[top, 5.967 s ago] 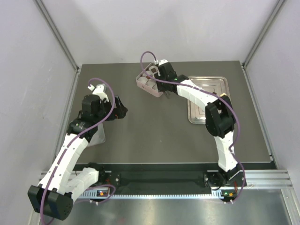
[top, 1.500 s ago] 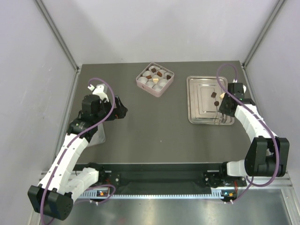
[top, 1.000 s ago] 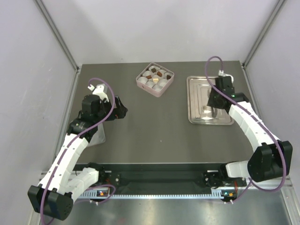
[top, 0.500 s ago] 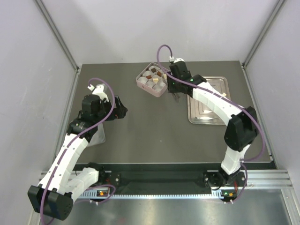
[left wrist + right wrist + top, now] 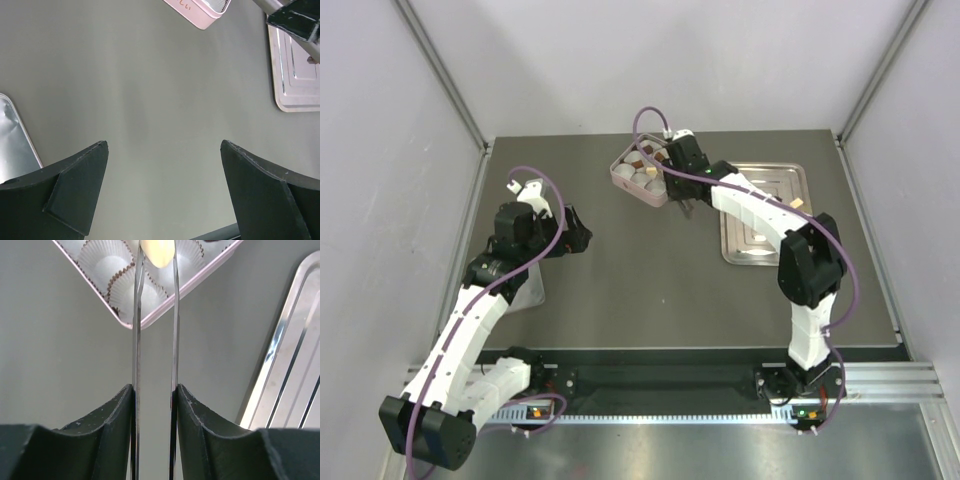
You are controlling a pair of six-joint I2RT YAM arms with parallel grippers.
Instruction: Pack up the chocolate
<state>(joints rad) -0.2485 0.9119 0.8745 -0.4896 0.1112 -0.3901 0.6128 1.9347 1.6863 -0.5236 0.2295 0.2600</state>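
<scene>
- One cream chocolate [image 5: 157,251] is pinched between the thin fingers of my right gripper [image 5: 157,262], hanging over the box [image 5: 200,277] at the jaws' tips.
- Under and just left of those jaws are white cups [image 5: 107,262]. The box's pink rim runs across below the tips. The tray [image 5: 292,355] edge lies off to the jaws' right, apart from the box.
- My left gripper [image 5: 163,145] has its jaws spread wide over bare table [image 5: 150,90], gripping nothing. Ahead and to their right I see a box corner, the tray and part of the right arm [image 5: 295,22]. A shiny sheet [image 5: 15,135] lies just outside the left jaw.
- Half a second ago the right gripper was over the table between box and tray, and a second ago it was over the tray. Now it is over the box. The left arm has not moved.
- The box holds rows of cups. Those nearest the right jaws look empty, while brown pieces [image 5: 634,163] sit in cups on the jaws' side away from the tray. The tray holds a tan piece [image 5: 798,203], well to the right of the jaws.
</scene>
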